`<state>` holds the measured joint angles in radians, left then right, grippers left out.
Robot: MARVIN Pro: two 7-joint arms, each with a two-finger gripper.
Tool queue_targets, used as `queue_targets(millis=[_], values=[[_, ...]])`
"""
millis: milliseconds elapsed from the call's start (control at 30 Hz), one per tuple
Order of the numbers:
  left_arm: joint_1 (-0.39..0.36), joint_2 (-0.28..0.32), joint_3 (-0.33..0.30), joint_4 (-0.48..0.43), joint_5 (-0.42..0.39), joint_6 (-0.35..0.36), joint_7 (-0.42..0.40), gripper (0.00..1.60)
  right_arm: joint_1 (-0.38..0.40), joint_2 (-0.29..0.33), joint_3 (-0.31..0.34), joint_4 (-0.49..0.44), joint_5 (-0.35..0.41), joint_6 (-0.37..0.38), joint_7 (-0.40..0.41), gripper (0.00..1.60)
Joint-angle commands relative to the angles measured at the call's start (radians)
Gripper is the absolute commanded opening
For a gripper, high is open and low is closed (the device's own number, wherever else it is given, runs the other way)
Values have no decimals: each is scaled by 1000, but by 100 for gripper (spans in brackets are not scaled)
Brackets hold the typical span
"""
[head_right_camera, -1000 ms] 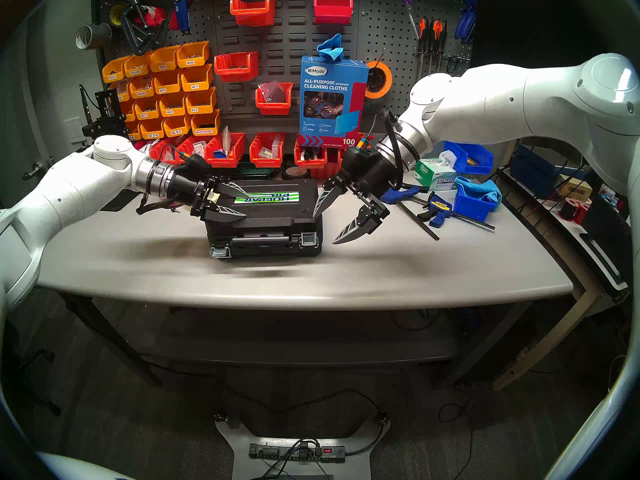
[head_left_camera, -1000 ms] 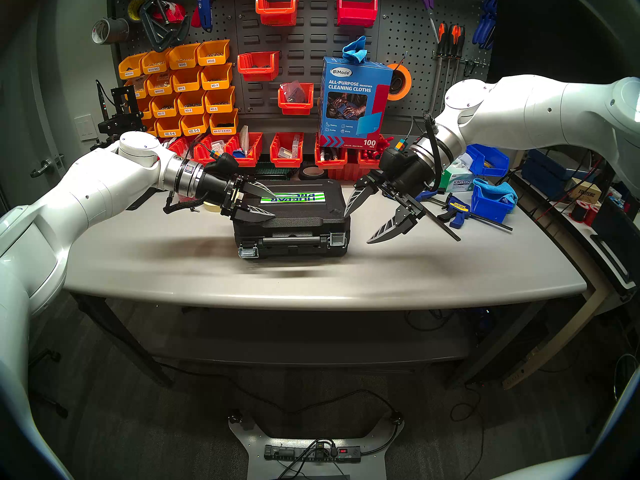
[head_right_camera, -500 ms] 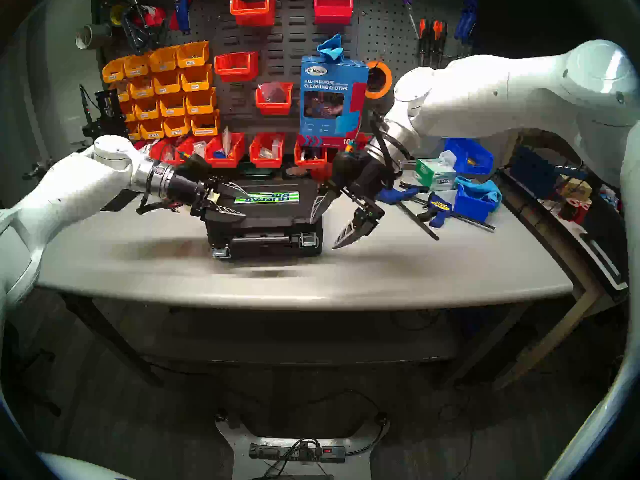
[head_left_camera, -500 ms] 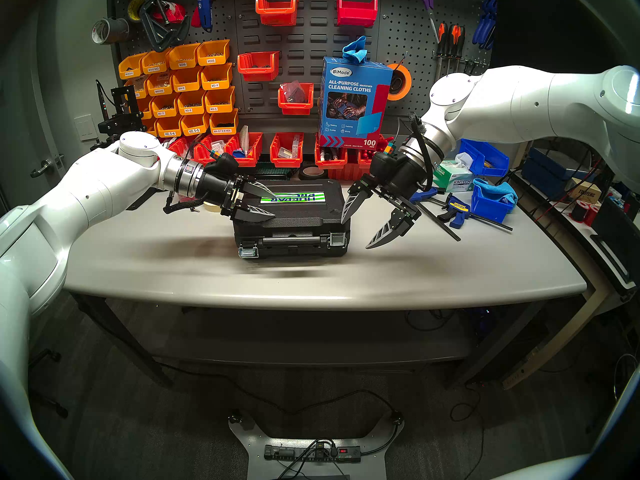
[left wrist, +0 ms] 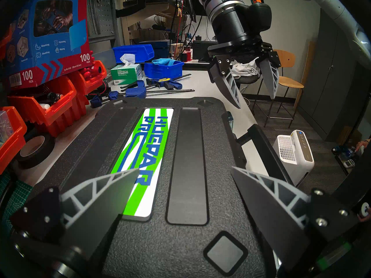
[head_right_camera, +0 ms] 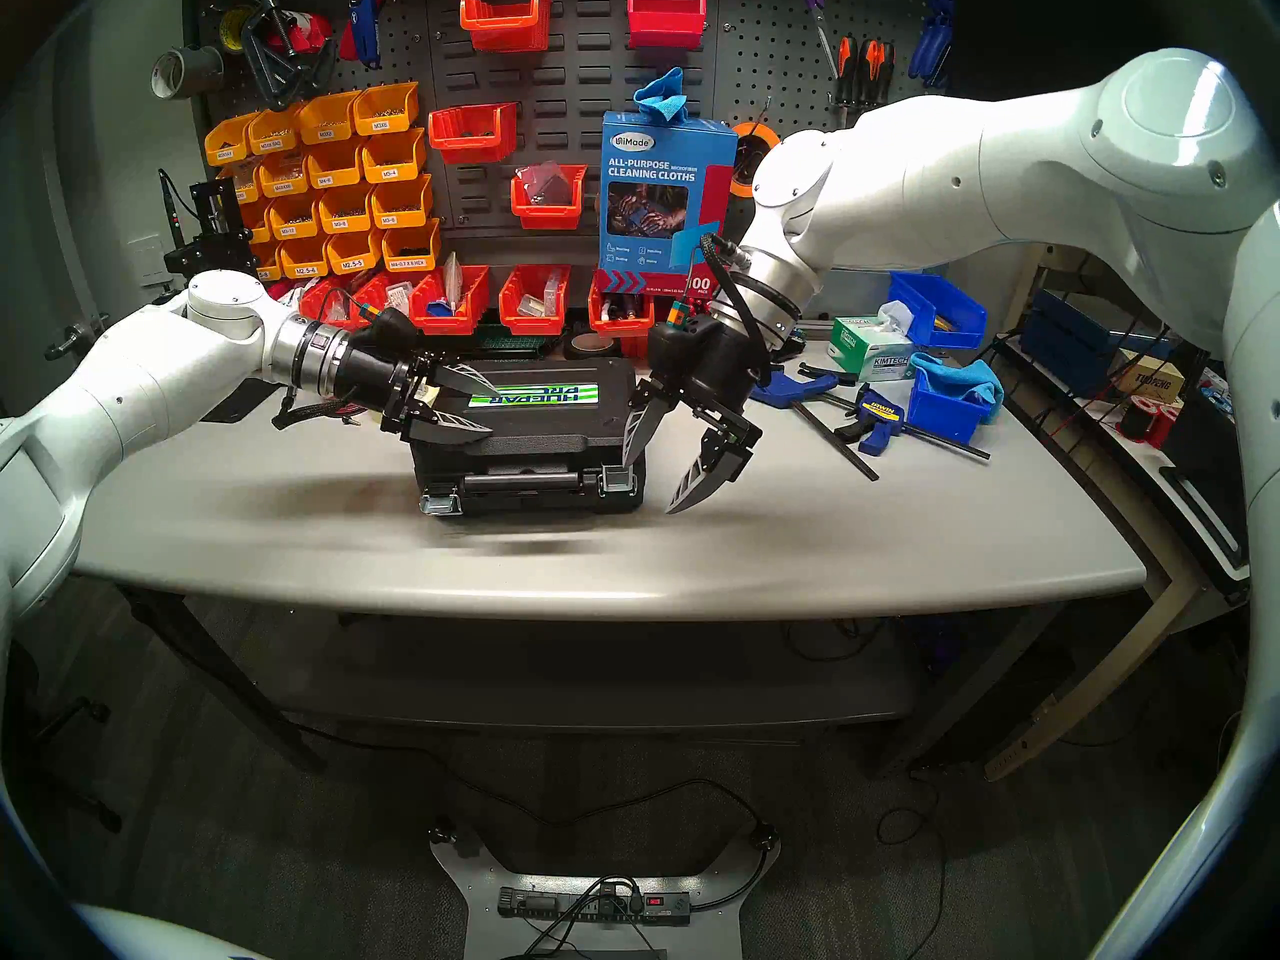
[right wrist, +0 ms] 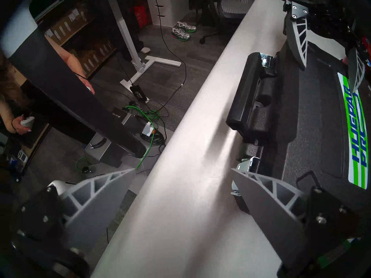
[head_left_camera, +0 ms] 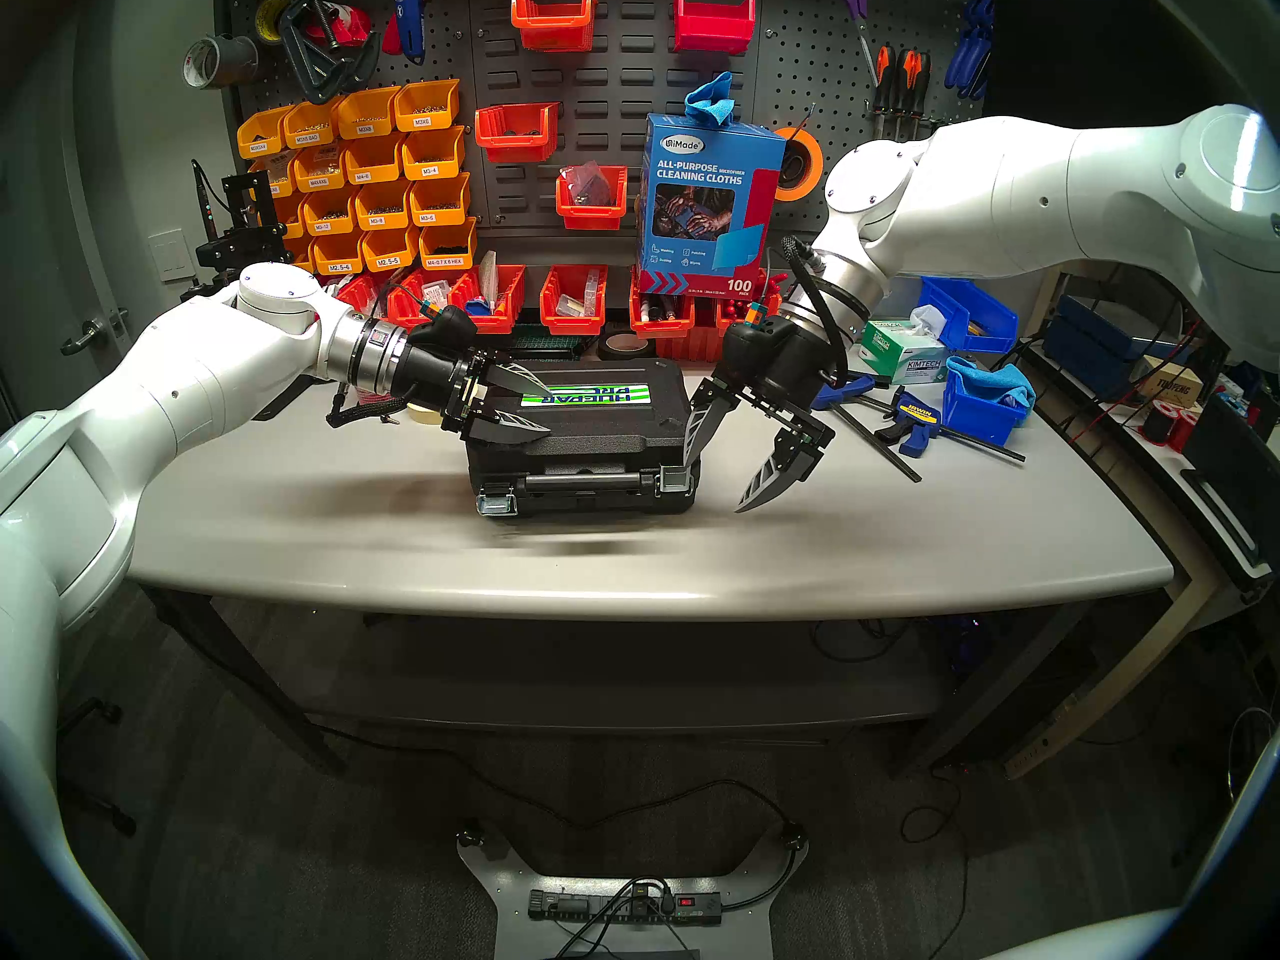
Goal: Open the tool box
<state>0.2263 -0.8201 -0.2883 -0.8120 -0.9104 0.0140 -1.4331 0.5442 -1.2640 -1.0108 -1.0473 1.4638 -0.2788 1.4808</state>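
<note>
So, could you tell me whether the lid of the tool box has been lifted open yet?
No, the tool box lid lies flat and shut on its base, with both open grippers, left gripper and right gripper, holding nothing.

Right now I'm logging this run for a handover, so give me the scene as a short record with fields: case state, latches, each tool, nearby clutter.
case: tool box flat on the table, lid down
latches: left latch flipped outward; right latch upright against the front
handle: bar handle between the latches
left tool: open, over the lid's left end, holding nothing
right tool: open, at the case's right front corner, one finger by the right latch
clutter: blue bar clamps to the right
</note>
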Motion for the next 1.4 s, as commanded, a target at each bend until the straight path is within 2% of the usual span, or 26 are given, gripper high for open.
queue_targets(millis=[0,433,767,1367], values=[[2,-2,0,1,0,-2,1,160,35,-28,13,-23,-3,27,-64,160],[2,-2,-1,2,1,-2,1,160,82,-77,-6,-87,-59,92,-185,160],[3,-3,-3,2,2,-2,0,160,130,-55,-27,-138,-70,129,-226,160],[4,-3,-5,2,4,-1,0,160,168,-36,-37,-158,-71,131,-279,160]])
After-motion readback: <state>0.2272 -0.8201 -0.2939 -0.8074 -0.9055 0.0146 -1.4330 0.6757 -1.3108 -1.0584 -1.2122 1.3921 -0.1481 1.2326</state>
